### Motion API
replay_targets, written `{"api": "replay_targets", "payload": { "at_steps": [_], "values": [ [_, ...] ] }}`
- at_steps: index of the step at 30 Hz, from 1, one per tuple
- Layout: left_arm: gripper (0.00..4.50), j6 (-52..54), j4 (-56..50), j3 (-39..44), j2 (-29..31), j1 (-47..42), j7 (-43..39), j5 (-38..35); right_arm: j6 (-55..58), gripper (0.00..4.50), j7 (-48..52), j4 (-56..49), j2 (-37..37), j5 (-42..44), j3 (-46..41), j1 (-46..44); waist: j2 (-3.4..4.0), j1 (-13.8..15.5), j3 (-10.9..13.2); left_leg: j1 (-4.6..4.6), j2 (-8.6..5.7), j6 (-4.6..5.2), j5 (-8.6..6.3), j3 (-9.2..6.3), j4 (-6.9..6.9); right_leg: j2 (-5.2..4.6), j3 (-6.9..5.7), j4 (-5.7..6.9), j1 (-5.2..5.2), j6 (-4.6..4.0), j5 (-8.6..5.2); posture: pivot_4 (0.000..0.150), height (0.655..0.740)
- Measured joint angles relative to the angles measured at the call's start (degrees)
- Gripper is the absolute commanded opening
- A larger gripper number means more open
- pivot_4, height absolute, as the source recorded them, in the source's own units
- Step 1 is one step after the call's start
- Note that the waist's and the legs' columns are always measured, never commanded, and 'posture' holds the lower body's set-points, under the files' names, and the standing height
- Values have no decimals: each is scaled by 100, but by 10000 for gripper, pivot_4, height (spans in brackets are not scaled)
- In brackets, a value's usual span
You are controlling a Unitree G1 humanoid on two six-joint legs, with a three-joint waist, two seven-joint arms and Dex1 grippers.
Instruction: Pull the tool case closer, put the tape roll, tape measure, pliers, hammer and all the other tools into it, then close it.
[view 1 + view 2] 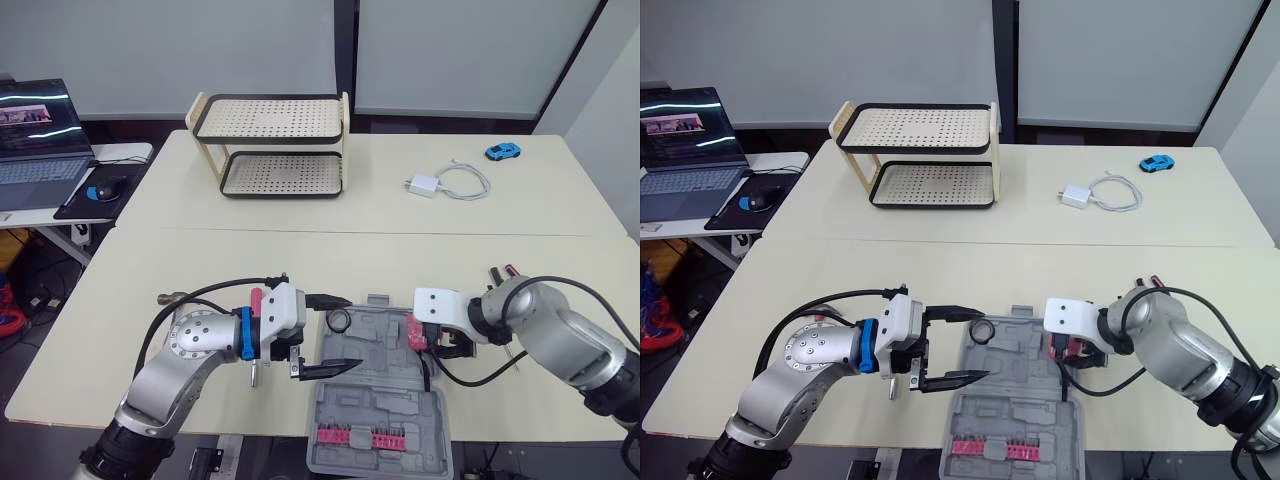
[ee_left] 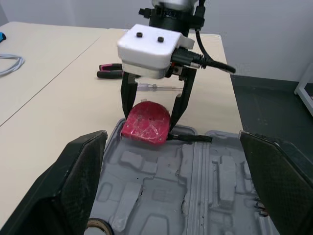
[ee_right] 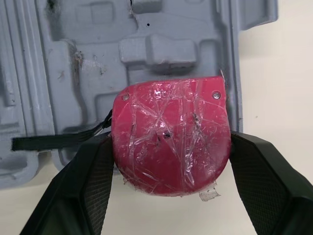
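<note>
Far left I see a laptop (image 1: 40, 140), its screen text too small to read, then a two-tier rack (image 1: 272, 145). My left gripper (image 1: 352, 332) is spread wide over the tool case (image 1: 385, 395)'s left rim, with the tape roll (image 1: 339, 321) lying in the case between its fingers. My right gripper (image 2: 149, 115) pinches the red tape measure (image 3: 168, 142) at the case's right rim. Pliers (image 2: 110, 71) and a screwdriver (image 2: 156, 87) lie just beyond it. A charger (image 1: 424, 185) and a blue toy car (image 1: 503, 151) sit far back.

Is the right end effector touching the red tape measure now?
Touching. In the right wrist view, both black fingers of the right end effector press against the sides of the red tape measure, with no gap.
</note>
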Motion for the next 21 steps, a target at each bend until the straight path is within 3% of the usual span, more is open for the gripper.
{"api": "replay_targets", "payload": {
  "at_steps": [21],
  "values": [
    [45000,10,12,-4,3,-57,16,46,-136,32469,-42,424,455,-558,243,-86,0,-15,0,-1,0,-1,1,-1,1,0,0,6,-3,0,0,1500,7400]
  ]
}}
